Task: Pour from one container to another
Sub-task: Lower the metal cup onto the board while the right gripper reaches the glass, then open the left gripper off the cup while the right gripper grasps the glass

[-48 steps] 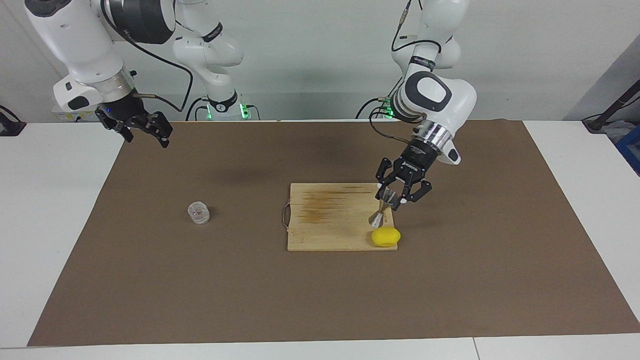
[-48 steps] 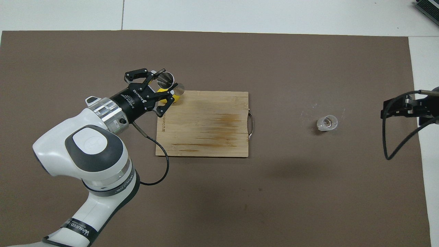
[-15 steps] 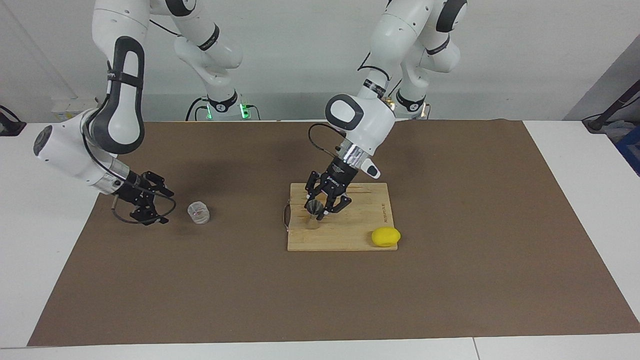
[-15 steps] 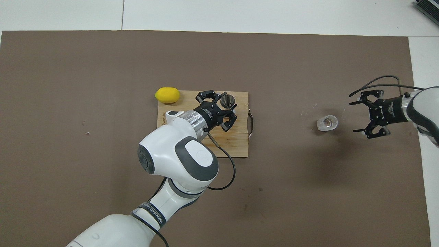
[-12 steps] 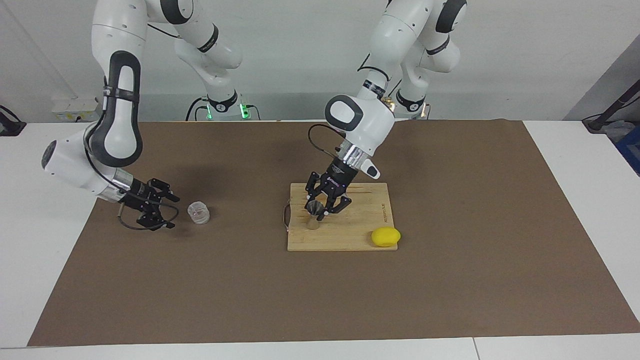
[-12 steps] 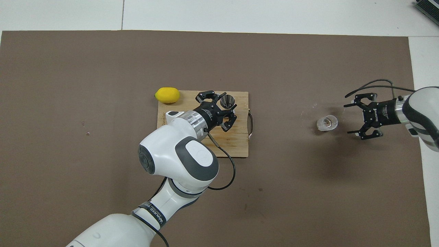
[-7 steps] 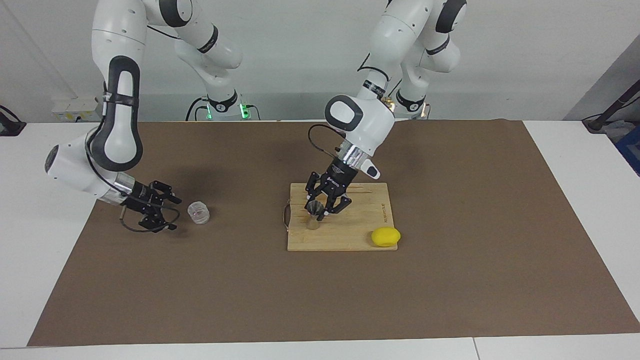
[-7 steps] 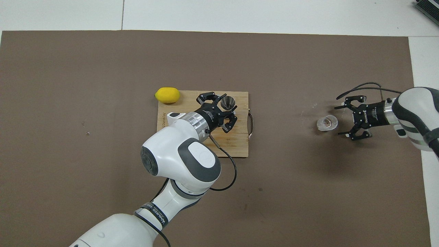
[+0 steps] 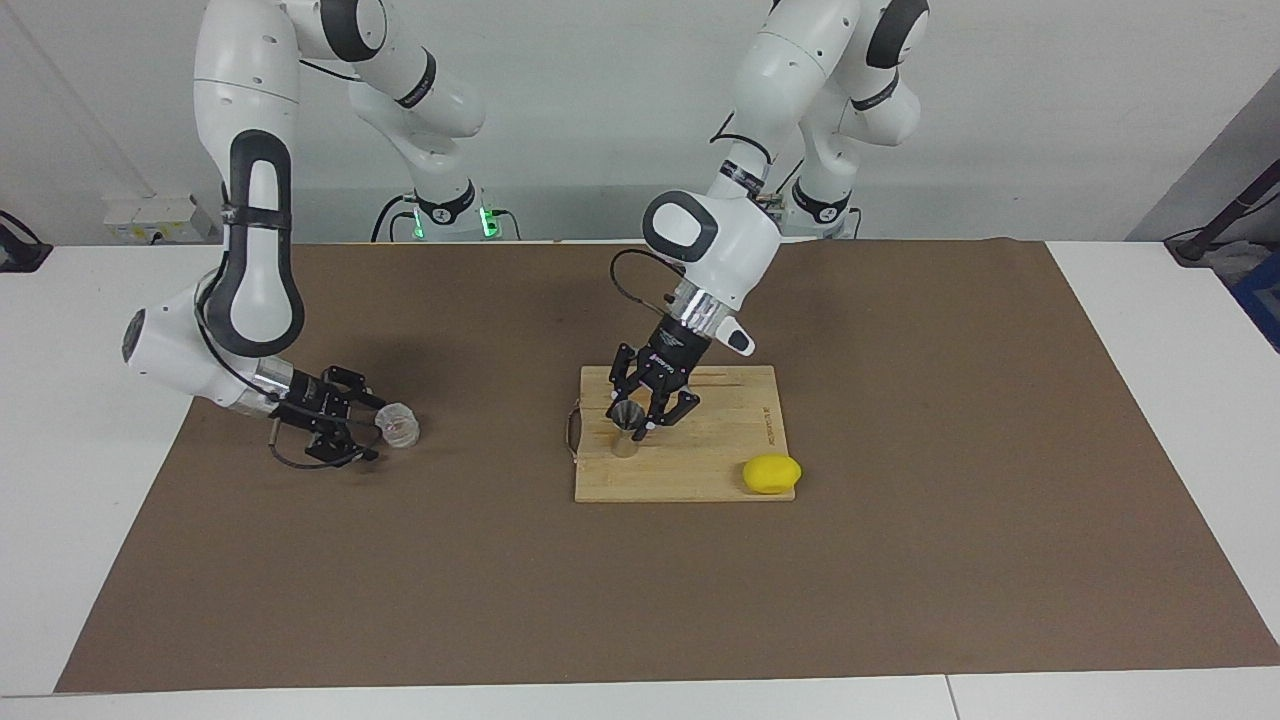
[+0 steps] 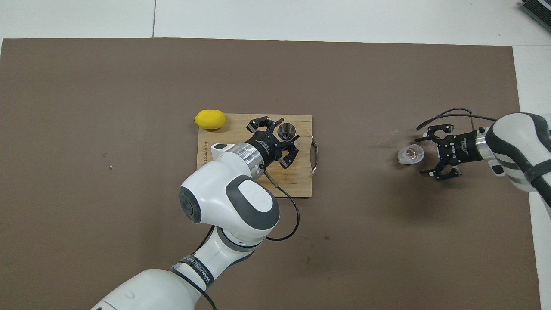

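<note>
Left arm (image 9: pixel 712 235) comes down from its base, elbow bent over the middle of the bench (image 9: pixel 80 330), wrist angled steeply down toward the board (image 9: pixel 690 470). Left gripper (image 9: pixel 640 425) sits low over the board end nearer the right arm. Jigger (image 9: pixel 627 430) stands upright on the board right at the fingers; in the overhead view its open mouth (image 10: pixel 286 130) shows between the two finger links. Fingers look parted a little around the jigger's upper cone, but I cannot tell whether they grip it or stand just clear of it.

Right arm (image 9: pixel 250 220) drops from a high shoulder, forearm near vertical, then bends at the wrist so that the gripper slants steeply down, low over the mat (image 9: pixel 500 600). Right gripper (image 9: pixel 368 428) points at the cup (image 9: pixel 398 424). Fingers spread wide: one tip (image 10: pixel 424 138) to either side of the cup. The cup stands upright on the mat right at the fingertips, not enclosed by them; contact cannot be made out.

Lemon (image 9: pixel 771 473) lies at the board's corner toward the left arm's end, well apart from the left fingers.
</note>
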`<state>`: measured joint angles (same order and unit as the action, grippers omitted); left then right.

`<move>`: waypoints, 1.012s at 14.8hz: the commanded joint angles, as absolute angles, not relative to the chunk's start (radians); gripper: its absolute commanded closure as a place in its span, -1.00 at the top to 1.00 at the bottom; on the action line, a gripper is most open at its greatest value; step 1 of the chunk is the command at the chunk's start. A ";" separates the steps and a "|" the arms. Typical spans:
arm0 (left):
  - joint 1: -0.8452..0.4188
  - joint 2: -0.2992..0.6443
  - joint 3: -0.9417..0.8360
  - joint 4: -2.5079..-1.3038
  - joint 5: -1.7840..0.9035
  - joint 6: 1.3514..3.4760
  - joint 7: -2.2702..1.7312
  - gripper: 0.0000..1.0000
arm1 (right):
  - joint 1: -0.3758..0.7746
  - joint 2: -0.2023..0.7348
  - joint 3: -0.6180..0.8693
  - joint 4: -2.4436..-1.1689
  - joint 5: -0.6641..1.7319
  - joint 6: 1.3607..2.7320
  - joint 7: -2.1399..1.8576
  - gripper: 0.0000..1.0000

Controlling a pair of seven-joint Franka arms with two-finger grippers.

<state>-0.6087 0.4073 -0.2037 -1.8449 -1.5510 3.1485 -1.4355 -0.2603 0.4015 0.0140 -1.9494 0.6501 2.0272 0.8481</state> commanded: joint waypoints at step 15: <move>-0.568 0.308 -0.183 -1.839 -1.485 3.019 -1.454 1.00 | -0.255 0.370 0.018 -1.988 0.762 2.031 0.834 1.00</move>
<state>-0.6333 0.3297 -0.1885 -1.8291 -1.5366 3.1174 -1.4604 -0.2538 0.3990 0.0160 -1.9535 0.7274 2.0272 0.8481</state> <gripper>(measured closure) 0.000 0.000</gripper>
